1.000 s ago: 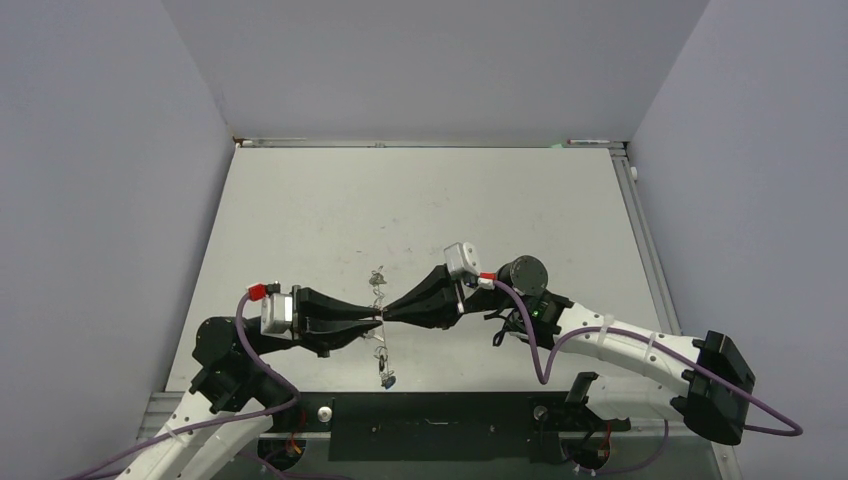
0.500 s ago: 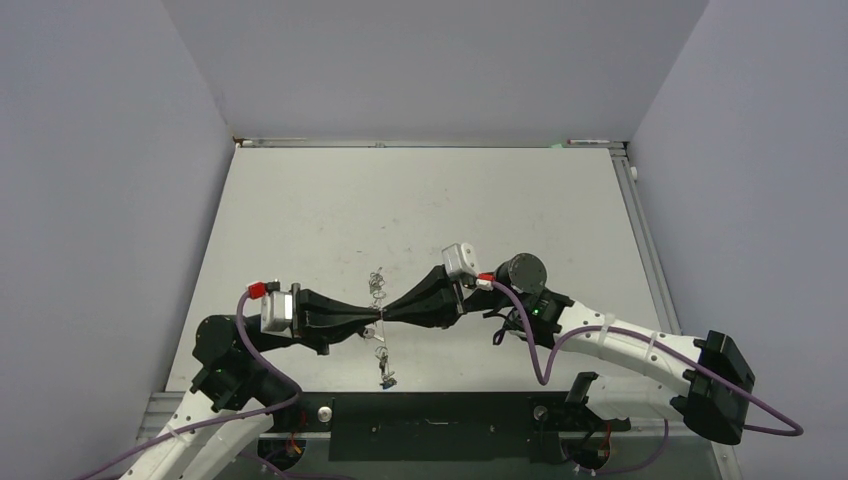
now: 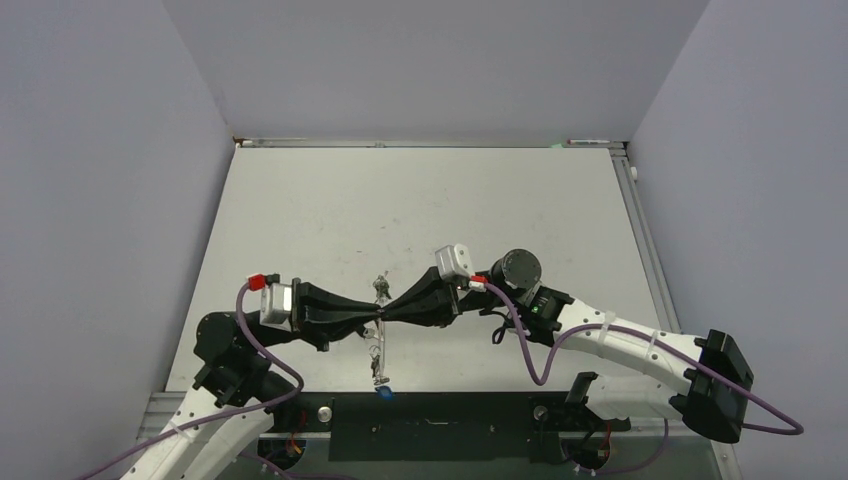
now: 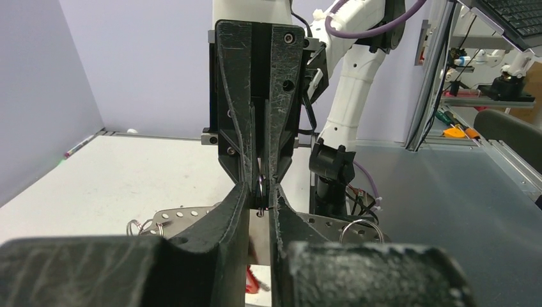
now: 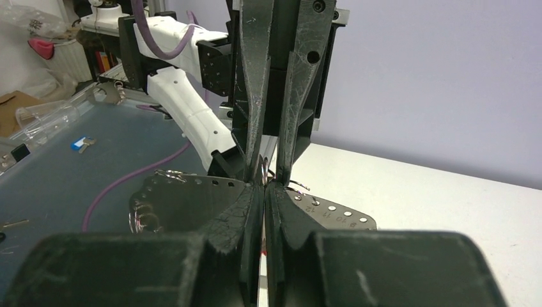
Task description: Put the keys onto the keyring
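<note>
Left jaws and right jaws, both pinched shut on the keyring [image 3: 379, 328], meet tip to tip low centre; keys [image 3: 376, 362] dangle by the counter's [image 3: 420, 200] near edge, open counter above.

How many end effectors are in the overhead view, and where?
2. The left end effector reaches in from the left, the right end effector from the right; their tips meet mid-table near the front. Neither is hidden.

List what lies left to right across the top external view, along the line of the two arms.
Left elbow → left wrist camera → left jaws → dangling keys where both jaws meet → right jaws → right wrist camera → right elbow.
</note>
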Motion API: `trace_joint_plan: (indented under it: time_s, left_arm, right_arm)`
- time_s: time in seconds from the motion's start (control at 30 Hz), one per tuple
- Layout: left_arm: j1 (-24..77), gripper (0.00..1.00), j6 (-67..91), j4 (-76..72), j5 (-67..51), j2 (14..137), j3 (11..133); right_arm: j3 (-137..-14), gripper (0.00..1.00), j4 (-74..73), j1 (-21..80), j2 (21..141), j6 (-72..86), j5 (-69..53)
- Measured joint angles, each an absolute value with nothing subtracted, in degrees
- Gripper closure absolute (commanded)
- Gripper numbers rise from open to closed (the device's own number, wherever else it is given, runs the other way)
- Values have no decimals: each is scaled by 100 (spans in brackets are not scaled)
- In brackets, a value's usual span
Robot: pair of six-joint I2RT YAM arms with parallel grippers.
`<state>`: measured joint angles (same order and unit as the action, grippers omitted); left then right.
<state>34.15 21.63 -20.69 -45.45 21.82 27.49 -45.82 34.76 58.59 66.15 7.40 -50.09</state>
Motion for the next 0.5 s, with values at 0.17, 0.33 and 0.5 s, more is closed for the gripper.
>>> trace_joint_plan:
  time_s: [0.17, 0.33, 0.5]
  left_arm:
    - [3404, 100, 2169, -2106, -4567, 2239, 2766]
    - [3402, 100, 2014, -1872, -4547, 2250, 2836]
    - [3402, 100, 1726, -1459, -4484, 2294, 2958]
  right_arm:
    - [-4595, 94, 3367, 5902, 6639, 694, -5035]
    - [-4595, 82, 3269, 5902, 6637, 657, -5015]
    - [-4602, 65, 2971, 5970, 6630, 508, -4912]
